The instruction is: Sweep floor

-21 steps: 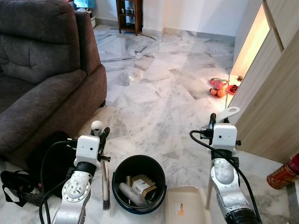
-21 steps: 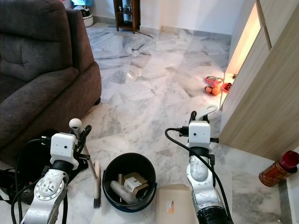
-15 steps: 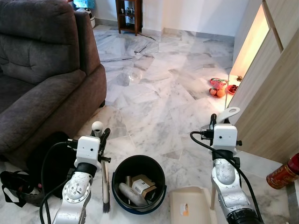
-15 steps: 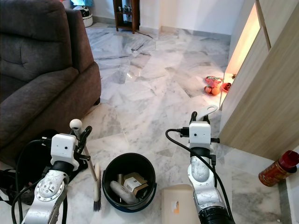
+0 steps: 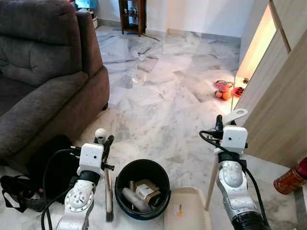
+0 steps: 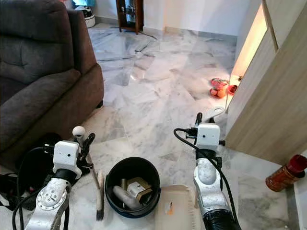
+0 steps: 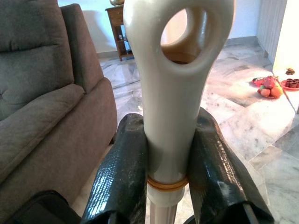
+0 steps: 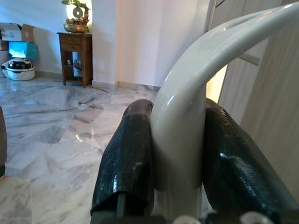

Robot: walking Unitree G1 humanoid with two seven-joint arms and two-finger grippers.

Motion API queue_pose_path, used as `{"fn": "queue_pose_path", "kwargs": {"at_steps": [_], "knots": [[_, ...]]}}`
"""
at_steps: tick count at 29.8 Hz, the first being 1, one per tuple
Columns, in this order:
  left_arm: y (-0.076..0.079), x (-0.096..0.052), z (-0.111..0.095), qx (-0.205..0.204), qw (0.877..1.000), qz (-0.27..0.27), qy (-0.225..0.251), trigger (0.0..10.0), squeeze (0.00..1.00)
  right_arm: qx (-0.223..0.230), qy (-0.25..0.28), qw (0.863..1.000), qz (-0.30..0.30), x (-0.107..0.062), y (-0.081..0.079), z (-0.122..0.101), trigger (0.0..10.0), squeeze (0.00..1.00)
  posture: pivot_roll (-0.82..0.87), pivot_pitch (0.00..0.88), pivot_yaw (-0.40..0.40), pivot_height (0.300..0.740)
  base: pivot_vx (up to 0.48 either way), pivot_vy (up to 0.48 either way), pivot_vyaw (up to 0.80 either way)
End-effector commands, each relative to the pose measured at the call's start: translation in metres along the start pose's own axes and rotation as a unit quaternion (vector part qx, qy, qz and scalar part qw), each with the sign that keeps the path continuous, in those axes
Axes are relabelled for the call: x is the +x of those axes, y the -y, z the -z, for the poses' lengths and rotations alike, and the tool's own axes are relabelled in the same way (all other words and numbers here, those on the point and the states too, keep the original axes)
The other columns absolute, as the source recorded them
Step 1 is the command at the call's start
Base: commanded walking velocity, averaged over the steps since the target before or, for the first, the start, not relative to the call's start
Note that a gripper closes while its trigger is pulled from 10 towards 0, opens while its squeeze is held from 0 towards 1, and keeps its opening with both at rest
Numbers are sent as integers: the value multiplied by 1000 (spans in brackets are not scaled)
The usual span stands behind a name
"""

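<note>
Your left gripper point(image 7: 168, 154) is clamped on the brush point(image 5: 108, 191) handle left of the bin point(image 5: 142, 188), your right gripper point(image 8: 175, 154) is clamped on the dustpan point(image 5: 188, 215) handle, pan on the floor right of it.

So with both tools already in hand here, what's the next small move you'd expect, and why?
Probably keeping the dustpan flat on the floor, ready for sweeping. The right hand grips the dustpan handle, the pan sits right beside the bucket, and only a small sticker is on it. The left hand holds the brush upright on the bucket's other side, and no loose debris shows nearby.
</note>
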State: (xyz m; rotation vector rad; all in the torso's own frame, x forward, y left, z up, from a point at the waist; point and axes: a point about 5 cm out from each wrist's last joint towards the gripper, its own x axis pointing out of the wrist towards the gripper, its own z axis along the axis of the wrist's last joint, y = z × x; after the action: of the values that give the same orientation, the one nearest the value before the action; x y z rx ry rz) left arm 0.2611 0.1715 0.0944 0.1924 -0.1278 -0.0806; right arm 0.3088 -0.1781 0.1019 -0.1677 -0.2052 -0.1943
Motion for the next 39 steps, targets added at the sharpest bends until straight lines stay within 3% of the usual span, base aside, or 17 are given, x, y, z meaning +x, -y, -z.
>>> {"fn": "queue_pose_path", "kwargs": {"at_steps": [1,23,39], "knots": [[0,2,-6,5,1000,0,13,10000,0,11,3,1000,4,3,0,-3,10000,0,126,55,-7,740,0,0,0],[-2,4,-8,6,1000,-5,16,10000,0,22,-2,999,-36,1,-14,-2,10000,0,141,77,-1,740,0,0,0],[-4,6,-9,10,1000,-5,16,10000,0,30,-8,998,-49,2,-19,-2,10000,0,141,91,7,740,-268,0,0]]}}
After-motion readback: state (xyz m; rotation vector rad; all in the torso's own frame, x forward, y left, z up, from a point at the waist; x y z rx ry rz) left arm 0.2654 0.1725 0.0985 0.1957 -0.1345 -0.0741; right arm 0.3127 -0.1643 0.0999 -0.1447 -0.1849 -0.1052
